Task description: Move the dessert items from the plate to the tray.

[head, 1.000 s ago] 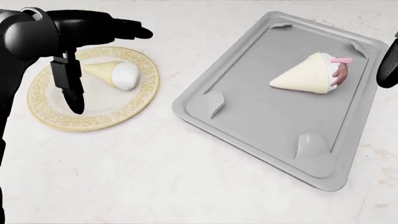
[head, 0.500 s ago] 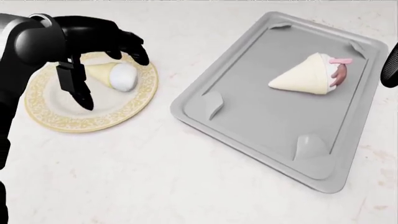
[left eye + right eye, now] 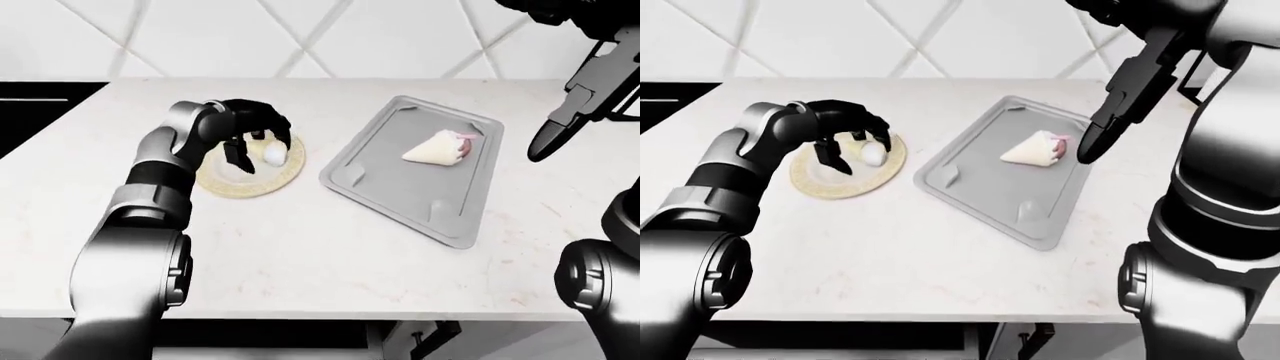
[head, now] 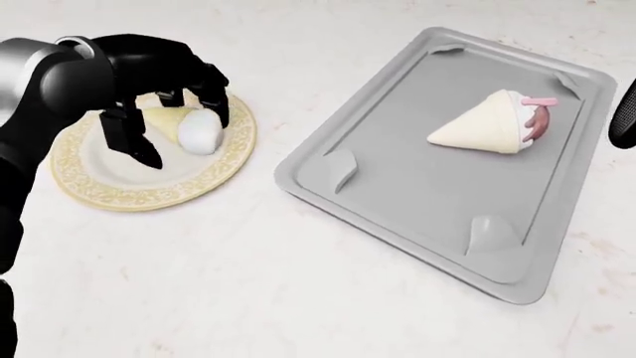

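A cream cone with a white scoop [image 4: 187, 127] lies on a gold-rimmed plate [image 4: 119, 190] at the left of the head view. My left hand [image 4: 174, 123] stands over the cone, its fingers [image 4: 215, 97] curled down on the far side and the thumb [image 4: 134, 142] on the near side, not closed round it. A second cone with pink topping [image 4: 492, 123] lies on the grey tray [image 4: 397, 194] to the right. My right hand [image 3: 1110, 112] hangs open off to the right of the tray.
The plate and tray rest on a pale speckled counter [image 3: 300, 247]. A white diamond-tiled wall [image 3: 300, 37] rises behind it. A black surface [image 3: 40, 105] borders the counter at the far left.
My left hand has lowered onto the plate and its fingers have curled down around the white-scoop cone. The view has shifted slightly. The tray cone has not moved.
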You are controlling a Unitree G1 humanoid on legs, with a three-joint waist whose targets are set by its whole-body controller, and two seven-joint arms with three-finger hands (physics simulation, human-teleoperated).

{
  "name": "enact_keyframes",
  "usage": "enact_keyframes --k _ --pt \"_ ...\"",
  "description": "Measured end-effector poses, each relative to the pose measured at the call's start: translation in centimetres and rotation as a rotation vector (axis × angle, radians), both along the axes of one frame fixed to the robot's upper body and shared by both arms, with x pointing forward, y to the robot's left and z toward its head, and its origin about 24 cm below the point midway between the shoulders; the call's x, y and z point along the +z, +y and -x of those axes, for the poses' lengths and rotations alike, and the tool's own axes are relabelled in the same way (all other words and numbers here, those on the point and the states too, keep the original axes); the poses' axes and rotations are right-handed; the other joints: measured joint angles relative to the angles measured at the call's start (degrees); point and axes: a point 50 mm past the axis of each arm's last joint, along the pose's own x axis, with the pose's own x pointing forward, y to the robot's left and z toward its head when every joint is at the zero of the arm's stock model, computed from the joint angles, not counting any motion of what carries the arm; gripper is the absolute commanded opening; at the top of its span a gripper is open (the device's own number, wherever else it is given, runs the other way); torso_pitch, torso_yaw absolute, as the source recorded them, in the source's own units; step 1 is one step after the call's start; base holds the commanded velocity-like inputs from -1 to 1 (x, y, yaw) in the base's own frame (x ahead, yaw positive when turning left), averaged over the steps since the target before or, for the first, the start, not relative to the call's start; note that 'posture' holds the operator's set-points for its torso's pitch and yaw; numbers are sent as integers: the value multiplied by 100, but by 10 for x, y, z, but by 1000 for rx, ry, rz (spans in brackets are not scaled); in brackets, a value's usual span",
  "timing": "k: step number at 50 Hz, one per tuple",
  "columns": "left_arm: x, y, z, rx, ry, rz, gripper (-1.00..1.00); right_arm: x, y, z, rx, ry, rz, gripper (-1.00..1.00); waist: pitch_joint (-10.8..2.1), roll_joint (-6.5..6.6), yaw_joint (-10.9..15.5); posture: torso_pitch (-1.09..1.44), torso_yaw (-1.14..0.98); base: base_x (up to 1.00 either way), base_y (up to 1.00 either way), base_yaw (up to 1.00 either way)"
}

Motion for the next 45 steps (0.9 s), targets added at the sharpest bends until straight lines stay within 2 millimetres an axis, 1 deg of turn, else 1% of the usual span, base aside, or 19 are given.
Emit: enact_keyframes --k 6,10,16,18,19,20,22,24,28,31,35,37,39,45 --pt "1 0 0 0 -33 13 -22 1 0 2 1 -4 1 100 7 -24 -34 0 0 0 0 0" --pt "0 0 0 -2 -39 16 -26 0 0 2 -1 -2 1 100 -13 -26 -37 0 0 0 0 0" --pt "1 -1 0 -2 -32 14 -47 1 -2 2 -3 -5 -1 100 -22 -30 -33 0 0 0 0 0" --pt "1 -2 -1 4 -29 12 -62 1 -2 3 -4 -7 0 100 -16 -33 -32 0 0 0 0 0" --pt "2 -1 -2 13 -30 11 -64 1 -2 3 -4 -7 1 100 -7 -37 -32 0 0 0 0 0" --pt "4 -1 -2 26 -32 11 -65 1 -2 4 -4 -8 2 100 8 -40 -33 0 0 0 0 0" --pt "9 3 -4 55 -44 14 -76 3 -3 5 -6 -9 4 100 41 -48 -36 0 0 0 0 0" --pt "17 6 -4 77 -63 15 -81 5 -5 6 -10 -10 1 100 66 -55 -32 0 0 0 0 0" --pt "37 5 -4 81 -109 20 -84 4 -5 6 -10 -7 0 100 80 -70 -13 0 0 0 0 0" --pt "50 -3 -3 55 -141 27 -85 5 -4 7 -6 -7 2 100 81 -74 4 0 0 0 0 0" --pt "60 -19 -2 6 -148 20 -91 6 -5 9 -5 -12 2 100 83 -84 14 0 0 0 0 0" --pt "62 -29 -2 -18 -143 13 -92 5 -6 9 -6 -13 0 100 87 -91 16 0 0 0 0 0" --pt "64 -41 -2 -37 -129 20 -100 5 -6 10 -9 -12 1 100 103 -97 20 0 0 0 0 0" --pt "75 -80 2 -105 -49 92 -100 5 -6 11 -5 -11 -3 100 137 -126 18 0 0 0 0 0"
